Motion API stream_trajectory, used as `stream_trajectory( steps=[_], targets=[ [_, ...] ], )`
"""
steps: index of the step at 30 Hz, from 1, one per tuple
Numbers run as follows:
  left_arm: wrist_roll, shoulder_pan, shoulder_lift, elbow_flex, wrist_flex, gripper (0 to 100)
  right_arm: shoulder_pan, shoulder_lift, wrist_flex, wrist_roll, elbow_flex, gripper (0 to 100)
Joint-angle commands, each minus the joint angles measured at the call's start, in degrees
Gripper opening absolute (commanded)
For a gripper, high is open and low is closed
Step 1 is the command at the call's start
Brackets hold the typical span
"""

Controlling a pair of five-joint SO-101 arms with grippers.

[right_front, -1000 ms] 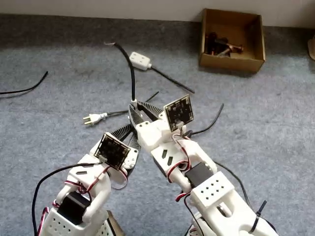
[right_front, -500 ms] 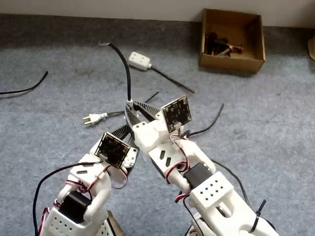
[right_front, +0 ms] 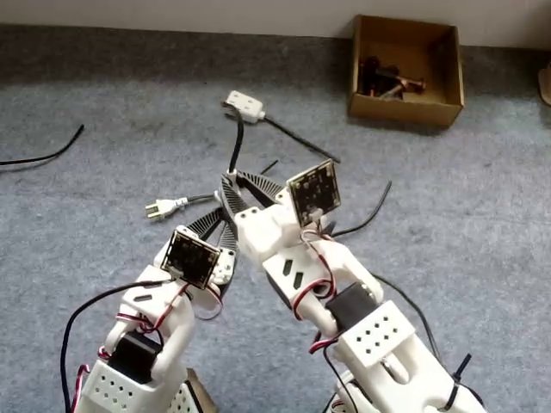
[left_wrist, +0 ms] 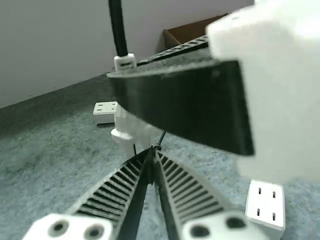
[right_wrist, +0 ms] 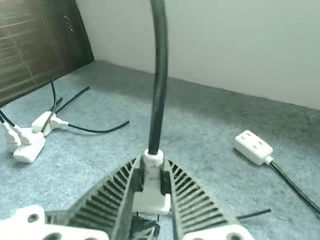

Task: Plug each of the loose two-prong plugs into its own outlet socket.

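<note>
My right gripper [right_wrist: 152, 165] is shut on a white two-prong plug [right_wrist: 150, 195], held above the carpet with its black cord [right_wrist: 159, 75] rising from it. In the high view this gripper [right_front: 231, 182] is mid-carpet, and the cord's far end lies next to a white outlet socket [right_front: 245, 105]. That outlet socket [right_wrist: 255, 146] lies well ahead of the held plug. A second loose plug [right_front: 159, 207] lies to the left on its thin cord. My left gripper [left_wrist: 151, 152] is shut, its tips just behind and below the right gripper's black finger [left_wrist: 180, 105]. Another outlet socket [left_wrist: 267, 210] lies close beside it.
A cardboard box [right_front: 405, 69] with small parts sits at the back right by the wall. Black cords [right_front: 43, 155] trail over the grey carpet at the left and beside the right arm [right_front: 370, 215]. More white plugs and cords [right_wrist: 22, 142] lie off to one side.
The held cord has swung: its free end moved from the far left toward the white outlet socket. The right gripper shifted slightly, and the left arm crept forward.
</note>
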Motion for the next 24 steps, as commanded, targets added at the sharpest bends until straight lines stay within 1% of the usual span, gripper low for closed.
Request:
stream_trajectory(
  steps=[1, 3, 7, 20, 24],
  targets=[
    [0.2, -1.4, -0.7, -0.4, -2.0, 1, 0.7, -5.9, 0.5, -0.5, -3.4, 0.5],
    [0.2, -1.4, -0.7, -0.5, -2.0, 1, 0.7, -7.6, 1.5, -0.5, -3.2, 0.5],
    [0.2, -1.4, -0.7, -0.8, -1.9, 1, 0.7, -8.0, 6.8, -0.4, -3.5, 0.5],
    [0.4, -0.8, -0.7, -0.9, -1.5, 1, 1.0, -7.6, 6.9, -0.4, -3.7, 0.5],
    [0.4, 1.6, -0.7, -0.9, -1.5, 1, 1.0, -7.6, 6.0, -0.4, -3.6, 0.5]
  ],
)
